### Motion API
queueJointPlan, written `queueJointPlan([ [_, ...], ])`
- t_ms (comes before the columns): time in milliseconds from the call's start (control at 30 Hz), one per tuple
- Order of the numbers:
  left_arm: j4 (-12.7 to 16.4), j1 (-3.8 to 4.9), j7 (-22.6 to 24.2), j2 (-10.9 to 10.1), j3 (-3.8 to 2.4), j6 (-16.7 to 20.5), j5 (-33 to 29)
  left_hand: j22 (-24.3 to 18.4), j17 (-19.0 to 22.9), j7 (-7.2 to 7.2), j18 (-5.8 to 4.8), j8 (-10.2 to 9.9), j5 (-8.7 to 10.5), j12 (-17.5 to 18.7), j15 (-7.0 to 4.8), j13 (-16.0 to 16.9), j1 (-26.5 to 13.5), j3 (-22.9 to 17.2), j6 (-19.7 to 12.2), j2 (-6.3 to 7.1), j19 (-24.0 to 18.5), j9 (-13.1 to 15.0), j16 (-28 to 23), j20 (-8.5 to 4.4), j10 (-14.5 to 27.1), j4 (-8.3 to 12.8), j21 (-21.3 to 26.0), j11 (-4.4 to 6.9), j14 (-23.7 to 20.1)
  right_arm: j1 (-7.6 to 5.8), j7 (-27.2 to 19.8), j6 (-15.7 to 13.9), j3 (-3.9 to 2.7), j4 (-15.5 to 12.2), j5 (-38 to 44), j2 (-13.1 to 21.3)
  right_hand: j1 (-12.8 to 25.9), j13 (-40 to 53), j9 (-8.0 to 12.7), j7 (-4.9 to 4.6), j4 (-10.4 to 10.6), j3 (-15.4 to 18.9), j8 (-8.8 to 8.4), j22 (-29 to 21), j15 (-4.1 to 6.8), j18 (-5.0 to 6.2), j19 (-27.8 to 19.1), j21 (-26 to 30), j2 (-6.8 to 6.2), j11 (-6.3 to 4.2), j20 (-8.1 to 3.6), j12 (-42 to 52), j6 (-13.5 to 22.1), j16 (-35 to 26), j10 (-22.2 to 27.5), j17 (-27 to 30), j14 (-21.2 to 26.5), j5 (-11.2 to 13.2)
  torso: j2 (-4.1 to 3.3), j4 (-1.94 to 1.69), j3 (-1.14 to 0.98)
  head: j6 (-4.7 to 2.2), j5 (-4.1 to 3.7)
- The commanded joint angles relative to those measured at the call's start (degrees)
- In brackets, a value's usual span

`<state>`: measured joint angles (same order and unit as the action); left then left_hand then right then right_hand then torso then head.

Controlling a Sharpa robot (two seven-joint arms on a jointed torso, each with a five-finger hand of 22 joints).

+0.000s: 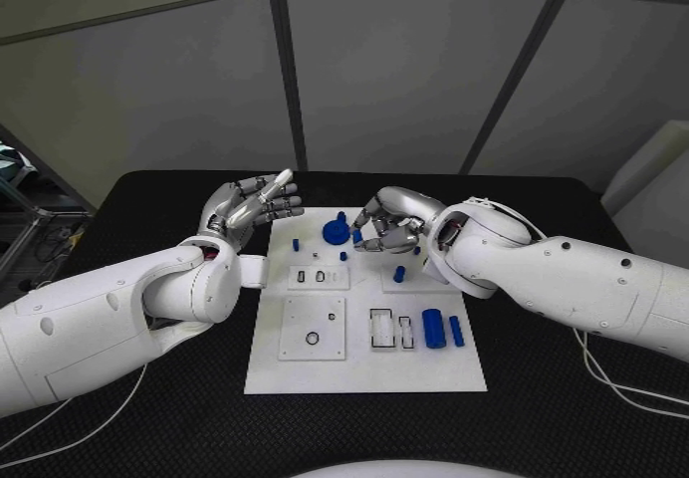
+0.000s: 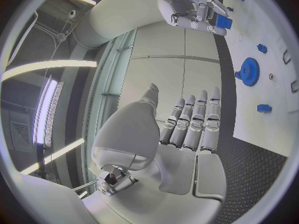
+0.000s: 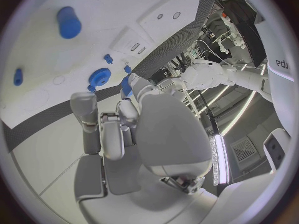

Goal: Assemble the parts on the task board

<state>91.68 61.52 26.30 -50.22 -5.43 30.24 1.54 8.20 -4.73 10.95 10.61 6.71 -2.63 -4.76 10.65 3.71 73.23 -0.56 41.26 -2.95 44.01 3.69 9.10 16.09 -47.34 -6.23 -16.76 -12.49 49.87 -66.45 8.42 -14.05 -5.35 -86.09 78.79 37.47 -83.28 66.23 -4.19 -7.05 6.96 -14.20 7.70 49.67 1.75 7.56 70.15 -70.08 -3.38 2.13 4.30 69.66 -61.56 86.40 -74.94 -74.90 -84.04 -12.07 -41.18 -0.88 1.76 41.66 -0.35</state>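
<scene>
The white task board [image 1: 366, 349] lies mid-table. My right hand [image 1: 387, 224] hovers over its far edge and pinches a small blue part [image 2: 223, 21] at its fingertips; the same part [image 3: 126, 84] shows between the fingers in the right wrist view. A blue gear [image 1: 337, 231] stands on the board just beside that hand. My left hand [image 1: 256, 207] is raised left of the board's far corner, fingers straight and apart, holding nothing. A blue cylinder [image 1: 432, 327] and a thin blue bar [image 1: 457, 331] lie on the board's right side. Small blue pieces [image 1: 400, 272] sit near the middle.
The black table [image 1: 129, 418] surrounds the board. A white cable [image 1: 617, 383] trails over it at the right under my right arm. A metal rack [image 1: 22, 234] stands off the table's left edge. White inset plates [image 1: 312, 329] with slots lie on the board.
</scene>
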Motion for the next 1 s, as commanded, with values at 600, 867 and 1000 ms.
queueJointPlan([
  [600,-0.16,0.13,0.13,0.50,-0.05,-0.71,0.29,-0.07,0.07,3.87,-0.82,-0.31,-0.06,0.22,-0.02,-0.04,0.59,0.00,0.16,-0.18,-0.30,-0.04,-0.38,-0.01,-0.21,0.22,0.35,-0.34,-0.18,0.77,7.45,2.10,2.46,2.95,7.20,-7.21,0.88,-0.41,-0.06,0.14,-0.41,-1.05,0.19,-0.03,0.31,-0.21,0.33,-0.16,-0.08,-0.13,-0.12,-0.25,-0.32,0.22,-0.01,-6.91,-4.32,-1.44,-0.10,-0.27,-0.07,0.79,1.04],
  [867,-0.18,0.14,0.13,0.64,-0.05,-0.75,0.29,-0.07,0.08,3.86,-0.82,-0.34,-0.05,0.25,-0.02,-0.04,0.72,-0.02,0.08,-0.21,-0.31,-0.05,-0.43,-0.01,-0.22,0.34,0.36,-0.34,-0.19,1.34,8.17,2.69,2.88,3.27,8.72,-7.85,0.92,-0.39,-0.05,0.14,-0.46,-1.11,0.18,0.08,0.31,-0.23,0.39,-0.21,-0.19,-0.12,-0.12,-0.24,-0.29,0.21,-0.02,-6.88,-4.31,-1.56,-0.05,-0.19,-0.05,1.07,1.24],
  [1000,-0.19,0.14,0.12,0.66,-0.05,-0.74,0.29,-0.07,0.08,3.86,-0.82,-0.34,-0.05,0.25,-0.02,-0.04,0.72,-0.02,0.08,-0.21,-0.31,-0.05,-0.43,-0.01,-0.22,0.34,0.36,-0.34,-0.19,1.62,8.27,2.87,2.97,3.24,8.84,-7.93,0.92,-0.39,-0.05,0.14,-0.46,-1.11,0.18,0.08,0.31,-0.23,0.39,-0.21,-0.19,-0.12,-0.12,-0.24,-0.29,0.21,-0.02,-6.88,-4.31,-1.56,-0.08,-0.18,-0.09,1.14,1.25],
])
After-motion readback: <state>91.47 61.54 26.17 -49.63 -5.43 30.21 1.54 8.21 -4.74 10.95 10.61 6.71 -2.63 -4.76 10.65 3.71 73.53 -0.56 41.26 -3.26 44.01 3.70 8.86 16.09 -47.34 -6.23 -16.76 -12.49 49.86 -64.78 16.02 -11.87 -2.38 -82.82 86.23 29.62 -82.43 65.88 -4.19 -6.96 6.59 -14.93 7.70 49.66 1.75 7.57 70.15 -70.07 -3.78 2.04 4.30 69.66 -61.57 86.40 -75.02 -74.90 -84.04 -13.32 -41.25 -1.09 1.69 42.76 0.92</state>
